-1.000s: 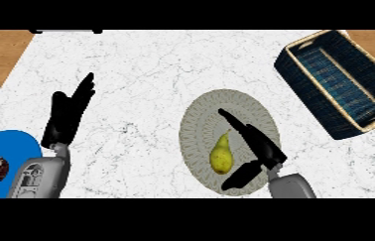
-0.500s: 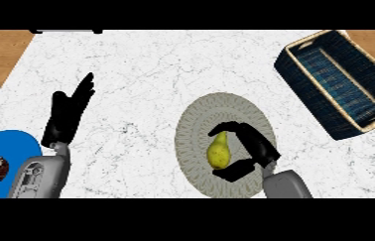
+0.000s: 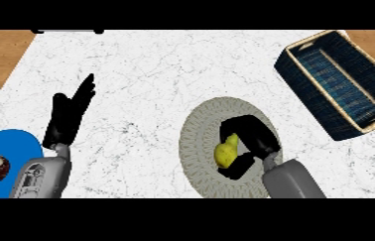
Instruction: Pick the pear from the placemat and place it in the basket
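A yellow pear [image 3: 225, 152] lies on the round grey woven placemat [image 3: 198, 136] at the lower middle of the counter. My right hand [image 3: 253, 136] is curled round the pear, fingers over its top and thumb under it, with most of it still showing between them. The dark blue basket [image 3: 330, 81] with a tan rim stands at the right edge, apart from the hand. My left hand [image 3: 67, 116] rests open at the left, fingers pointing up.
A blue plate [image 3: 16, 153] shows at the lower left edge with something dark on it. White marble counter [image 3: 147, 71] lies between the placemat and the basket. A dark object [image 3: 66, 31] sits at the far top edge.
My right hand went from open over the placemat to curled round the pear. The placemat appears slightly shifted. The left hand has not moved.
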Controlling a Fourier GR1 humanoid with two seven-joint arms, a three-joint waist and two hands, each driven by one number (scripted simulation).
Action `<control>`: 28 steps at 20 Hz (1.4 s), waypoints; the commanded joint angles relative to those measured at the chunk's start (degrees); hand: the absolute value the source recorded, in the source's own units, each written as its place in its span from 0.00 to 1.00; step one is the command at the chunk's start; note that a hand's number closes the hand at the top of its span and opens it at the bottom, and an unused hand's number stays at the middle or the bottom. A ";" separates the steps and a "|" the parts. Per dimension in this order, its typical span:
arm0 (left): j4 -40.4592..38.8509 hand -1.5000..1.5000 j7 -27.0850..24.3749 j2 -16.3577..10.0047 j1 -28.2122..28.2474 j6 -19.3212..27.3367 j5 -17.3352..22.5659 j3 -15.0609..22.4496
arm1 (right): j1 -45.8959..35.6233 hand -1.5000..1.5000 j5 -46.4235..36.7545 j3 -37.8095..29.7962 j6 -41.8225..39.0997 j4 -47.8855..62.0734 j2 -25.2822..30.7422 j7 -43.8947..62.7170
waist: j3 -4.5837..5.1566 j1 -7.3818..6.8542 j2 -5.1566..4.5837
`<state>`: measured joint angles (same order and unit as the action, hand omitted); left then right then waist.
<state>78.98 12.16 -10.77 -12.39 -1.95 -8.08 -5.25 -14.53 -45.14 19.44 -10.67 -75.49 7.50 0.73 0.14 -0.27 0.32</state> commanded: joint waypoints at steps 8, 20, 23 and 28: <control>-0.08 0.50 0.56 1.72 -0.21 1.34 -0.90 0.82 | -7.70 1.00 -18.84 10.53 -10.24 -13.00 6.44 13.47 | -0.11 0.49 -0.17; 1.38 0.50 1.16 -1.72 0.81 -0.97 0.59 -1.59 | -8.04 1.00 9.67 -8.80 -19.77 -43.00 -7.29 29.48 | -0.11 1.55 0.41; 1.66 0.50 1.79 0.72 0.93 0.17 0.06 -0.04 | -12.86 1.00 15.34 -12.21 -20.33 -49.68 -7.39 38.36 | -0.10 1.19 0.36; 0.81 0.50 1.27 -0.93 0.18 -0.17 -0.13 -1.20 | -30.61 1.00 20.86 -18.86 -24.01 -50.72 -7.47 56.05 | -0.04 0.39 0.10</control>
<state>79.23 12.92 -10.73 -12.14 -1.75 -8.45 -5.74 -34.67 -28.81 5.44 -32.37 -124.26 0.50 45.66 0.08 0.69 0.48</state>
